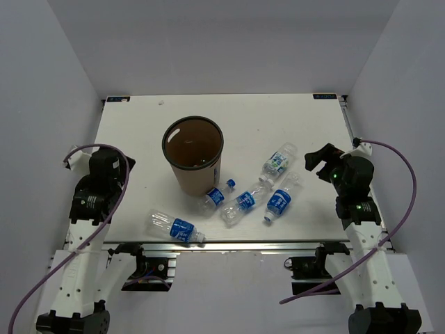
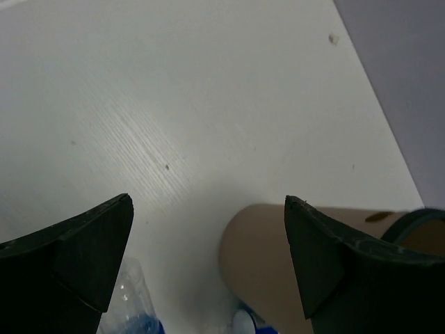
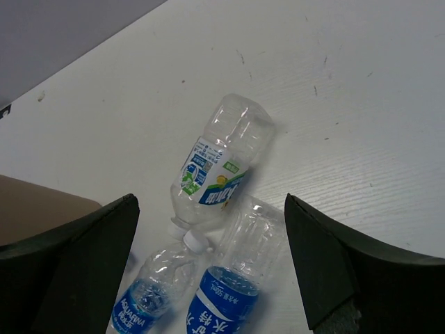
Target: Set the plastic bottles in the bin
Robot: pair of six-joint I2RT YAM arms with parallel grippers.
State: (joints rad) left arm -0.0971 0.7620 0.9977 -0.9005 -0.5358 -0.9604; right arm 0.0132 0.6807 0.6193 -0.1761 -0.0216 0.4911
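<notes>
Left pincer and right pincer hang spread, empty, at side edges of the smooth white counter; crinkled clear bottles lie at five o'clock of the brown bin.

In the right wrist view, the blue label of the lower-left bottle reads "AQUARIUS" in white capitals. The blue label of the middle bottle carries white Chinese characters, among them 水 and 特, and what looks like "500ml". The print on the upper bottle is too small to read.
</notes>
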